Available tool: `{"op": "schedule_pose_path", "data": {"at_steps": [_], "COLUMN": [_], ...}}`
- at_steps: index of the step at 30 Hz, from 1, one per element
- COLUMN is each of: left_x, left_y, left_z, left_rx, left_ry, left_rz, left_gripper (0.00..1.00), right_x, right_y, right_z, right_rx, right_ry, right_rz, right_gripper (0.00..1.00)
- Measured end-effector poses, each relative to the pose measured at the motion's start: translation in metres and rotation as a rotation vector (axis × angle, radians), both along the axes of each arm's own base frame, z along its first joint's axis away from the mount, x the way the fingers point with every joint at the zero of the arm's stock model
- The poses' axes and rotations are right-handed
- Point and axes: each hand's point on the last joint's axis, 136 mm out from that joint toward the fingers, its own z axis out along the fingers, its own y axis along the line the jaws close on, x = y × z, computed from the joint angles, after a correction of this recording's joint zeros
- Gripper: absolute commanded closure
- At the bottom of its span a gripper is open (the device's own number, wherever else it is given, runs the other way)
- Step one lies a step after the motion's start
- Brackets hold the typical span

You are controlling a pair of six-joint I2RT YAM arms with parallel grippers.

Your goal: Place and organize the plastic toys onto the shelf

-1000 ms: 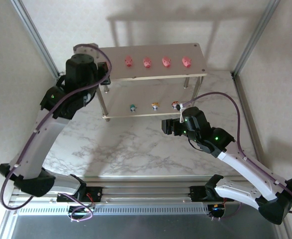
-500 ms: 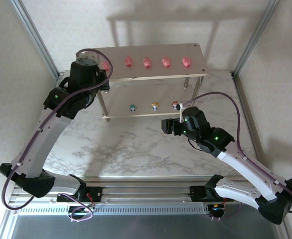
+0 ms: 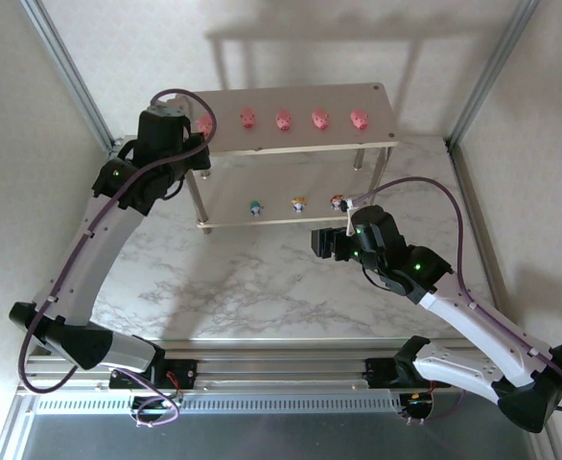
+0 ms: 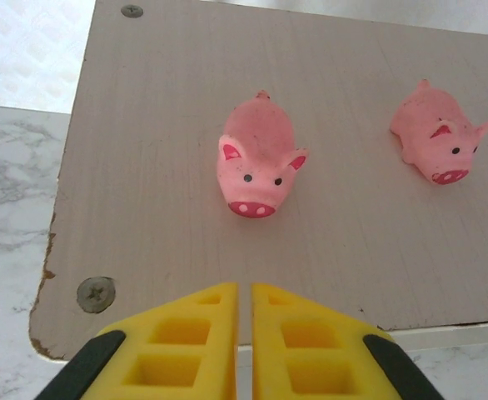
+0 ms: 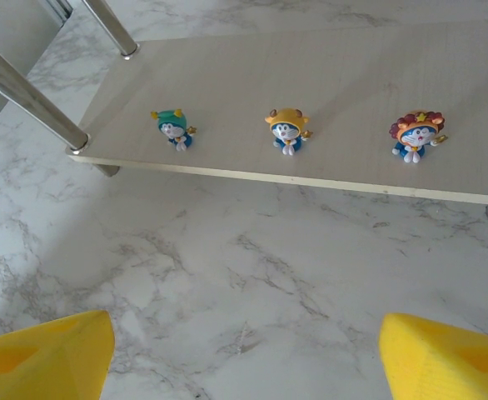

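Note:
The shelf (image 3: 262, 140) stands at the back of the marble table. Several pink pig toys line its top board; the leftmost pig (image 3: 205, 125) stands just beyond my left gripper (image 3: 193, 146). In the left wrist view that pig (image 4: 256, 158) faces my left gripper (image 4: 245, 287), which is shut and empty at the board's near left corner, with a second pig (image 4: 437, 137) to its right. On the lower board (image 5: 327, 67) stand a teal figurine (image 5: 175, 127), a yellow-orange one (image 5: 287, 129) and a red one (image 5: 415, 135). My right gripper (image 5: 246, 325) hovers open over the table before them.
Silver shelf legs (image 5: 27, 98) rise at the lower board's left corners. Aluminium frame posts (image 3: 65, 72) flank the table at the back left and back right (image 3: 487, 72). Bare marble table (image 3: 243, 287) lies between the shelf and the arm bases.
My left arm has come down at the top board's left end, partly uncovering the leftmost pink pig. The right arm has not moved.

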Motion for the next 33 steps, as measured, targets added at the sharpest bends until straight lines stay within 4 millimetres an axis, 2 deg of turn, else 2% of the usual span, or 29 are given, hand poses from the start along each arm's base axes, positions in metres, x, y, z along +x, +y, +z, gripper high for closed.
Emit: {"op": "schedule_pose_path", "data": {"at_steps": [14, 22, 33], "left_x": [0.01, 0.021, 0.029], "left_y": [0.007, 0.005, 0.004], "left_z": [-0.006, -0.017, -0.016], "left_rx": [-0.01, -0.006, -0.012], "left_ry": [0.01, 0.034, 0.015], "left_rz": [0.006, 0.003, 0.003], "left_gripper": [0.88, 0.88, 0.88], "right_x": [0.0, 0.0, 0.0], "right_y": [0.0, 0.0, 0.0], "right_z": [0.0, 0.0, 0.0], "right_rx": [0.001, 0.0, 0.0], "right_ry": [-0.001, 0.0, 0.0], "right_rz": [0.0, 0.0, -0.001], "right_gripper": [0.17, 0.17, 0.17]}}
